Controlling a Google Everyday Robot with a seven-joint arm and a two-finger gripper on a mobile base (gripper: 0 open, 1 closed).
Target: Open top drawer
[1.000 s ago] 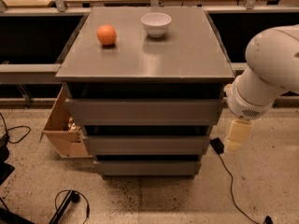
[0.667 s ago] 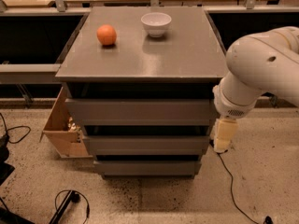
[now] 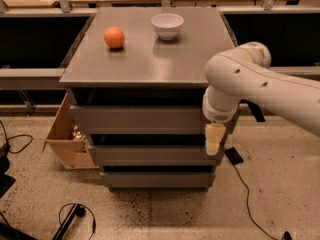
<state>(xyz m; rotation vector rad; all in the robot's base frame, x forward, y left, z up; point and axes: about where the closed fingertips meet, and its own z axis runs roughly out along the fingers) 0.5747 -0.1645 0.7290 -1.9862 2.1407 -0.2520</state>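
Since a second ago my gripper (image 3: 215, 138) is showing well to the left of where it was: from out beyond the cabinet's (image 3: 150, 66) right side it is now sitting in front of the right front corner. My arm (image 3: 260, 81) is reaching in from the right, bending down at the wrist, so the gripper is pointing at the floor (image 3: 165, 214).

I cannot tell whether my gripper is clenched or released, and I cannot tell whether it is touching anything.

The top drawer (image 3: 137, 119) is lying just to the left of my gripper, its plain grey front running away leftward under the cabinet's top, with a dark gap above it. My gripper is hanging at the right end of that front, level with its lower edge. The second drawer (image 3: 150, 155) is sitting to the left and slightly below, and the bottom drawer (image 3: 155, 179) is sitting below that.

Up on the top, behind and above my gripper, a bowl (image 3: 167, 25) is standing to the left, and an orange (image 3: 114, 37) is resting farther left, apart from it. A wooden box (image 3: 65, 134) is jutting out at the cabinet's far left side, well apart from my gripper. A cable (image 3: 247, 194) is trailing over the floor below and to the right.
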